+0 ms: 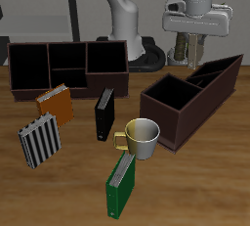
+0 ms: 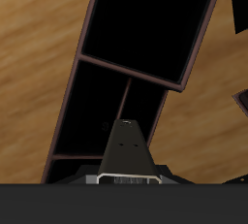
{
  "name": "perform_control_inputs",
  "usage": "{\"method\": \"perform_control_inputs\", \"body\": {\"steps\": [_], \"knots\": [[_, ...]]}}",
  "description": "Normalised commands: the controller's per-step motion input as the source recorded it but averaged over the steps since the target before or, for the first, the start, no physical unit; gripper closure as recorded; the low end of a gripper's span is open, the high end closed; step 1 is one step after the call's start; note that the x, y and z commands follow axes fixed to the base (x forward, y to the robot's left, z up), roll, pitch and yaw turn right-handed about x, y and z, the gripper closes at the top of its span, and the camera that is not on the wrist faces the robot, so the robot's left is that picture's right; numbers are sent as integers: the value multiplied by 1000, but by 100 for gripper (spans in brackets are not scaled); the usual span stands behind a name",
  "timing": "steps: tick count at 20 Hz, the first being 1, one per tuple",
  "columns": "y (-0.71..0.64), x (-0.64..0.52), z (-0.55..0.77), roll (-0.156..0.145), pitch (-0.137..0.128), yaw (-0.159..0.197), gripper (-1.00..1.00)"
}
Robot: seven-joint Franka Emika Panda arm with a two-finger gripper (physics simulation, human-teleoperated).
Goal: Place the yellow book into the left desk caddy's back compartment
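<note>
Now my claw is closed on the yellow book, which hangs upright between my fingers above the right desk caddy. I judge this to be the carry step. Next I need to centre the book over the narrow, tall-walled back compartment, then lower it straight between those slanted walls.

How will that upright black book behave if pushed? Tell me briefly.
The black book seems to stand on a narrow edge, so a push high up would probably topple it. It looks like a stiff hardback, unlikely to flex. The mug close by might get knocked.
</note>
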Motion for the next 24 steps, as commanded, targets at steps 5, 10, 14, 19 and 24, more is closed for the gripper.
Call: {"method": "perform_control_inputs", "body": {"steps": [5,10,14,19,24], "knots": [[164,187,116,7,1,-7,100],[58,145,73,4,17,-35,100],[35,106,86,-6,-7,4,100],[-93,214,145,-30,7,-26,100],[-45,97,154,-19,-16,-21,100]]}}
